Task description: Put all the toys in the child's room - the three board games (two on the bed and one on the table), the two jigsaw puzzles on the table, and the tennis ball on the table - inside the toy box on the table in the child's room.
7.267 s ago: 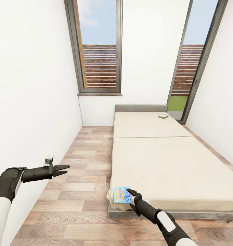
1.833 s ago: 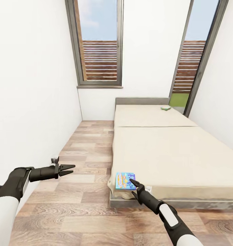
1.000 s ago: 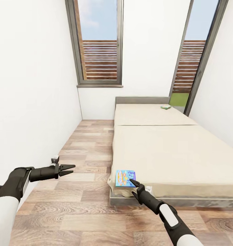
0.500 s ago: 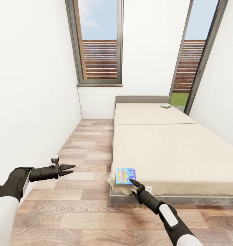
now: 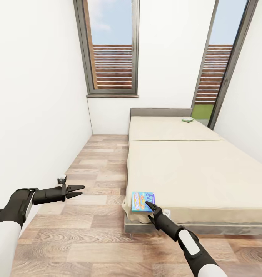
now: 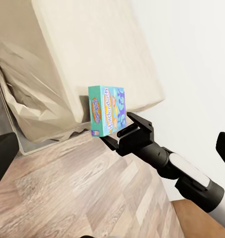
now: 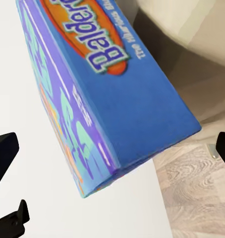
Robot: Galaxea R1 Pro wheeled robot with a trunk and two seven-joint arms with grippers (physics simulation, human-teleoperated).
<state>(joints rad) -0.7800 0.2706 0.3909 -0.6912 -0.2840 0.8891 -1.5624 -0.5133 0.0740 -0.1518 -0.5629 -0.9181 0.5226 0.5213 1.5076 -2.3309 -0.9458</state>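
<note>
Sitting on the near left corner of the bed (image 5: 192, 169), the blue board game (image 5: 142, 201) has the right gripper (image 5: 149, 207) right up against its near edge, fingers spread on either side, not clamped yet. Left gripper (image 5: 77, 189) hangs over the wood floor (image 5: 96, 215) with fingers parted and nothing in them, and a second, greenish game (image 5: 187, 120) lies way off by the headboard (image 5: 161, 112).

Blue board game (image 5: 142, 202), colourful print, lies at near left corner of bed (image 5: 192, 169). Second board game (image 5: 187, 120), green-white, lies flat at far right corner, near bed's headboard.
</note>
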